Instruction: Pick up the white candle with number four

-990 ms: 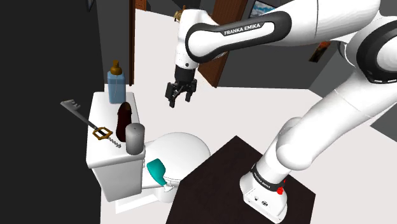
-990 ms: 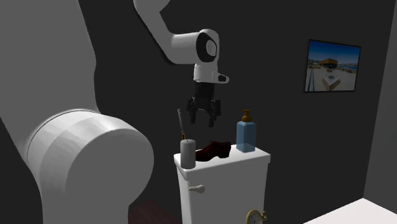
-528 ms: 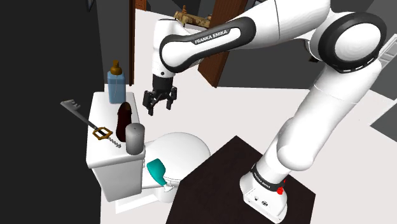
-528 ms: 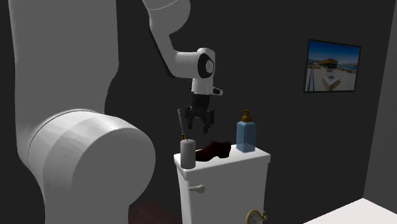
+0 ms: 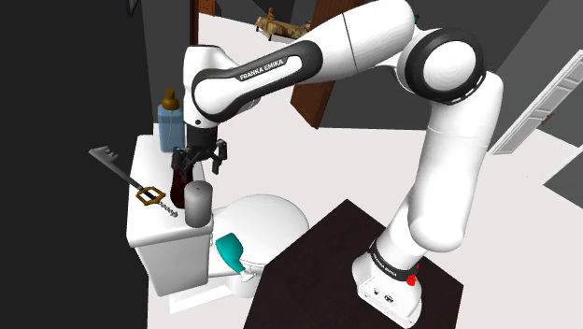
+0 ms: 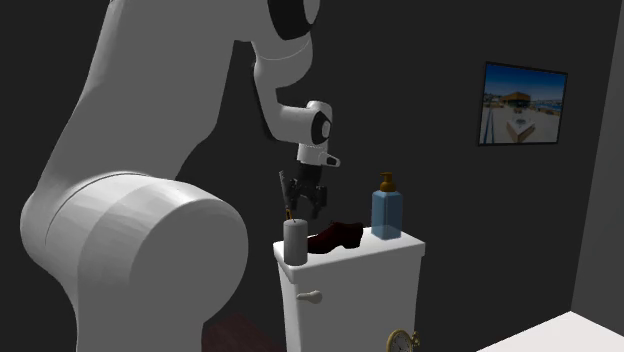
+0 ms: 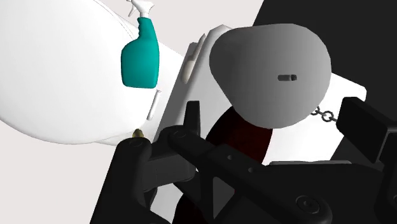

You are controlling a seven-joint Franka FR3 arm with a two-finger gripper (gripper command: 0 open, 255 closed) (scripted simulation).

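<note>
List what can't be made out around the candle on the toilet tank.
- Numeral on the candle: not visible. The shoulder view gives a plain grey side, and the wrist view faces its top.
- Dark shoe: in the wrist view, mostly covered by the candle and the gripper.
- Key: in the wrist view, hidden behind the gripper's right finger apart from its chain.

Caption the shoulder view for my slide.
Open gripper hovers above the grey candle on the toilet tank, beside a dark shoe and blue bottle.
</note>
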